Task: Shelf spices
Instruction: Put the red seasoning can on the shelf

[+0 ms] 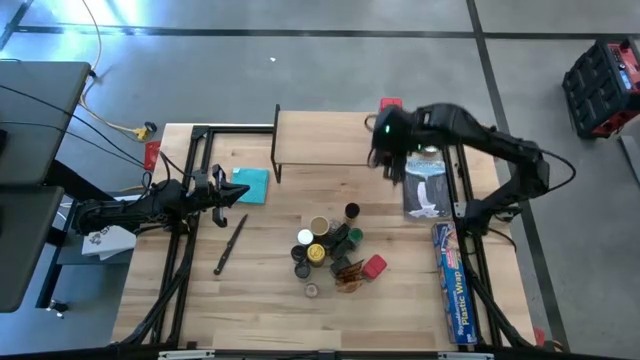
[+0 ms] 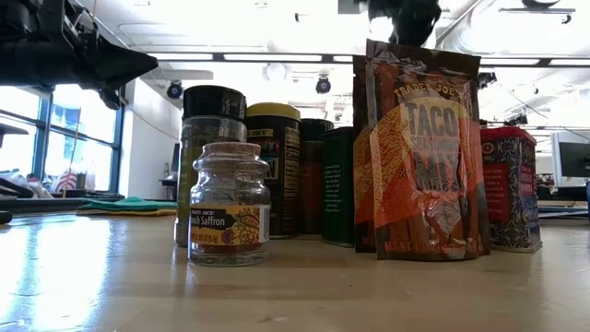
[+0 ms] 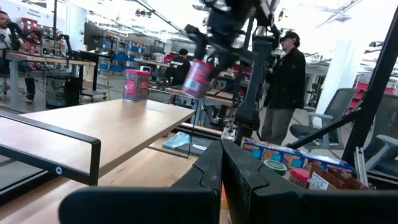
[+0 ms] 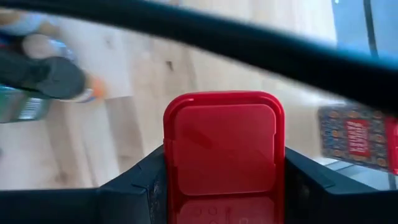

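The shelf [image 1: 320,138] stands at the far middle of the table, and one red box [image 1: 390,104] rests on its right far corner. My right gripper [image 1: 385,160] hovers by the shelf's right end, shut on a second red box [image 3: 199,78]. The other spices [image 1: 330,250] stand clustered on the table's middle: jars, a red box and orange packets. In the low view they show as a saffron jar [image 2: 229,205], a taco packet [image 2: 426,152] and a red tin [image 2: 510,189]. My left gripper [image 1: 235,195] waits shut at the table's left, beside the teal cloth [image 1: 250,185]. My right gripper pinches the red box between its two fingers [image 4: 134,183], one on each of two opposite sides just below the red lid [image 4: 224,146]. The fingers come from above, pointing down. The box is lifted clear and hangs tilted [image 3: 198,81] beside the shelf's right end.
A long blue plastic-wrap box [image 1: 450,280] lies along the table's right edge, with a dark grey package [image 1: 425,185] beyond it. A thin black tool [image 1: 230,243] lies left of the spice cluster. People stand in the room behind the table [image 3: 286,87].
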Robot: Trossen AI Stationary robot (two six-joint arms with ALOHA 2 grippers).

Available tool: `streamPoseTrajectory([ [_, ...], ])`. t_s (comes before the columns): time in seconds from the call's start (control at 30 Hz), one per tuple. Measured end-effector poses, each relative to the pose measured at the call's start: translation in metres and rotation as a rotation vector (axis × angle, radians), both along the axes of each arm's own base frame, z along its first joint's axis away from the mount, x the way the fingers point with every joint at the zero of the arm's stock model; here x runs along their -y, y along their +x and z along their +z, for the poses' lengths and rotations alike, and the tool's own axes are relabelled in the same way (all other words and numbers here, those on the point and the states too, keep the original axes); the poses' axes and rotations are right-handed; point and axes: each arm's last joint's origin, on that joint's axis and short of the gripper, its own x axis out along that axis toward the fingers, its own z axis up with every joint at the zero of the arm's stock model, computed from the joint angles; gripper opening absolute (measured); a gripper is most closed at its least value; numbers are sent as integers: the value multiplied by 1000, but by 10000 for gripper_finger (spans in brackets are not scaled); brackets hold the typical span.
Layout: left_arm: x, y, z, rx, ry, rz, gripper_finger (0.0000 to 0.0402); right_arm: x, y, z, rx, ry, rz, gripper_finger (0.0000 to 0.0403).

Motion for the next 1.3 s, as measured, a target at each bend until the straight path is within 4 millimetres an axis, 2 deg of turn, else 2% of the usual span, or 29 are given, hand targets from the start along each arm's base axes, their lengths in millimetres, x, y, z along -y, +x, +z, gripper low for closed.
streamPoseTrajectory([
  [0.2, 0, 0, 0, 0, 0, 0, 1, 46, -8, -11, 24, 45, 9, 202],
  [0.4, 0, 0, 0, 0, 0, -1, 1, 69, -6, -26, -15, 85, 70, 202],
  [0.7, 0, 0, 0, 7, -27, -5, 1, 84, -2, -41, -84, 85, 76, 204],
  [0.87, 0, 0, 0, 8, -34, -6, 1, 88, -4, -41, -129, 30, 38, 279],
  [0.93, 0, 0, 0, 9, -34, -6, 1, 89, -5, -41, -148, 4, 20, 295],
  [1.3, 0, 0, 0, 8, -34, -6, 1, 91, -8, -37, -210, -101, -31, 305],
])
